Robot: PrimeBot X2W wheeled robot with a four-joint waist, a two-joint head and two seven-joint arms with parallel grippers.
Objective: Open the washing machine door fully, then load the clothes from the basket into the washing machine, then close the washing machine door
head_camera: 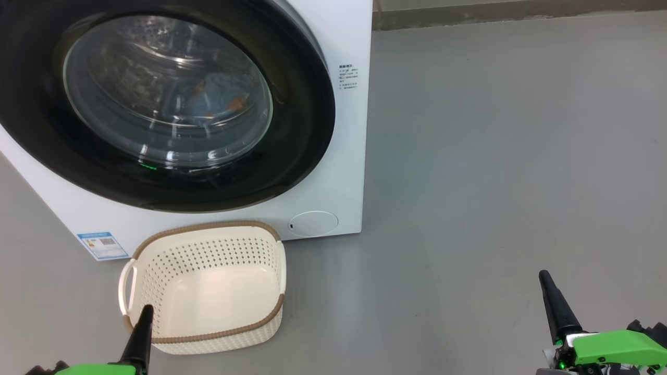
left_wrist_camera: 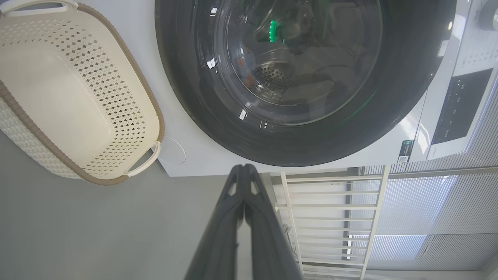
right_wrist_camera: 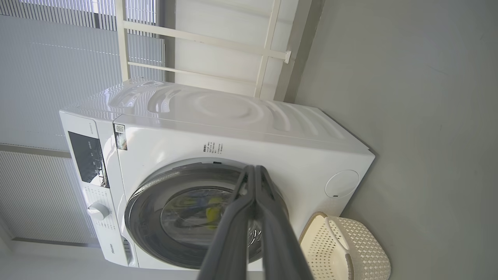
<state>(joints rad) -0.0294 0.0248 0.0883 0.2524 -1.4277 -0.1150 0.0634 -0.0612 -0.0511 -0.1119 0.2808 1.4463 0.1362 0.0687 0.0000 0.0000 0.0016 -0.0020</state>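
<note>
The white washing machine stands ahead with its black-rimmed round door shut flat against the front. Through the glass window I see light-blue clothes with orange marks lying in the drum. The cream perforated basket with a brown rim sits on the floor just before the machine, with nothing in it. My left gripper is shut, its tip over the basket's near left corner. My right gripper is shut too, low over bare floor far right of the basket. In the wrist views both pairs of fingers are pressed together.
Grey floor stretches right of the machine to a wall base. A round flap and a blue label sit low on the machine front. A white rail frame and slatted blinds stand behind the washer.
</note>
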